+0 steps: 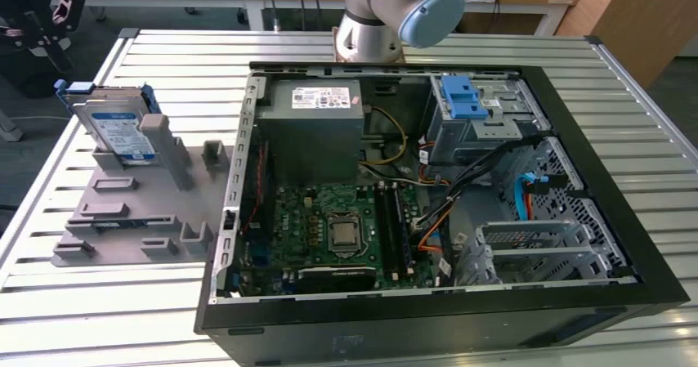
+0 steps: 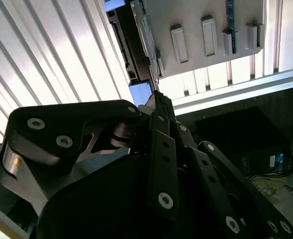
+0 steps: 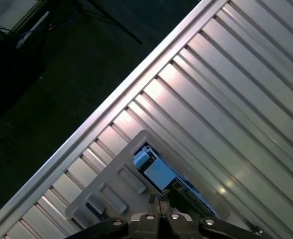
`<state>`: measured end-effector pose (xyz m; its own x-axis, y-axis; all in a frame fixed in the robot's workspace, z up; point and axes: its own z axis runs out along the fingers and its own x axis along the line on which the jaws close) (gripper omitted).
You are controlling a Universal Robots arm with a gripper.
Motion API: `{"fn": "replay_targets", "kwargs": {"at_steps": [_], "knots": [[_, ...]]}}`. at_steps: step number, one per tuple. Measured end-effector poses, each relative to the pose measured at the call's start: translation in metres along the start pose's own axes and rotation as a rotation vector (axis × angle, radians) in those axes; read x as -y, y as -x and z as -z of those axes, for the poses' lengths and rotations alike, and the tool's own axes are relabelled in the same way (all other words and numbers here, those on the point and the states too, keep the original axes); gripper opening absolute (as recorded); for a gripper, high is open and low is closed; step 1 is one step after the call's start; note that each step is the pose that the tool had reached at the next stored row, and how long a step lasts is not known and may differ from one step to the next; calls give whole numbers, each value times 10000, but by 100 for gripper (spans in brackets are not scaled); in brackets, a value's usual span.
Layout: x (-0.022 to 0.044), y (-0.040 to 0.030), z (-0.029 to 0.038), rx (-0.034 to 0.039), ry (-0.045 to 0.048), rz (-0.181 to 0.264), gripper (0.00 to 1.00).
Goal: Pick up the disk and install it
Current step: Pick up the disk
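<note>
Currently on record, one item: the disk, a flat rectangular silver hard drive with a white-and-blue label in a blue plastic bracket. It stands upright on edge in a slot at the far end of the grey moulded plastic holder board.

- Holder board: lies on the slatted aluminium table, just beside the computer case on the exterior view's left. Another of its slots holds a thin memory stick.
- Computer case: a black metal tower laid on its side with the panel off. Inside are a grey power-supply box with a white sticker, a green motherboard and a metal drive cage with blue plastic latch tabs.
- Robot arm: its grey-and-blue base joint stands behind the case.
- Gripper: black, with two fingers. In the first wrist view it hovers over the disk's bracketed top edge and the holder board. In both wrist views the fingertips look pressed together with nothing between them. I cannot tell whether they touch the disk.
</note>
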<state>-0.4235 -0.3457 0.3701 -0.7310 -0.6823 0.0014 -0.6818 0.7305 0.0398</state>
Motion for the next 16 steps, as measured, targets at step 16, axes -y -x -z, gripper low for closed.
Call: {"fn": "replay_targets", "kwargs": {"at_steps": [16], "knots": [[0,0,-7,-88,-3,2205,11]]}}
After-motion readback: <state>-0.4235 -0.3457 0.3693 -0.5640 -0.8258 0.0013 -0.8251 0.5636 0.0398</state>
